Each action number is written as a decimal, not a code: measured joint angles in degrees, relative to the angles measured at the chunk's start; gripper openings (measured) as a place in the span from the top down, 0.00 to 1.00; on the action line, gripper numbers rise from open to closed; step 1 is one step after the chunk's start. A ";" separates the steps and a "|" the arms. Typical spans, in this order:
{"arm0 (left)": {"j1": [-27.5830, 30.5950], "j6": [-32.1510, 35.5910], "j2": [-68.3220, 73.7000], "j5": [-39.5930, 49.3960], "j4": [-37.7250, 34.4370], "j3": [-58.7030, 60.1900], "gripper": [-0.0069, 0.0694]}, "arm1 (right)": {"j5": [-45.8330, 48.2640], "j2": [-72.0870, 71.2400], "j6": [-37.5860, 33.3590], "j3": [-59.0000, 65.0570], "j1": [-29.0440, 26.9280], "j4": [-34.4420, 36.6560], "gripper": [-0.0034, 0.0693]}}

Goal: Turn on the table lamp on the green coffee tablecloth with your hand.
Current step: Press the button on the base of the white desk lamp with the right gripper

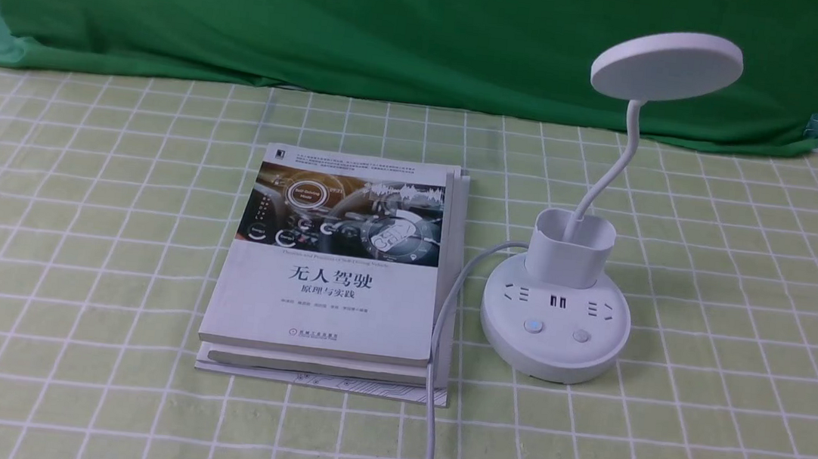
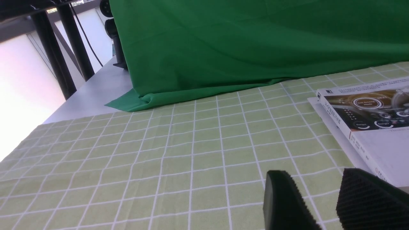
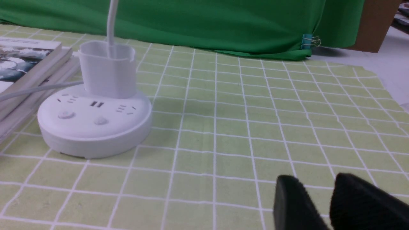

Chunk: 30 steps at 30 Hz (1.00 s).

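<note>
Front overlooks tablecloth; wrists low, seemingly close.

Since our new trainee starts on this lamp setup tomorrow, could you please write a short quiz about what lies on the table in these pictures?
1. True or false: the lamp stands on top of the books.
2. How many round buttons does the lamp's base carry? A one, B two, C four.
3. Fill in: by the robot's own sides, the lamp stands to the ___ of the books.
Key: 1 false, it stands beside them on the cloth; 2 B; 3 right.
</note>
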 joint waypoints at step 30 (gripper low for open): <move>0.00 0.00 0.00 0.00 0.00 0.00 0.60 | 18.01 39.95 6.83 -32.04 10.79 10.36 0.90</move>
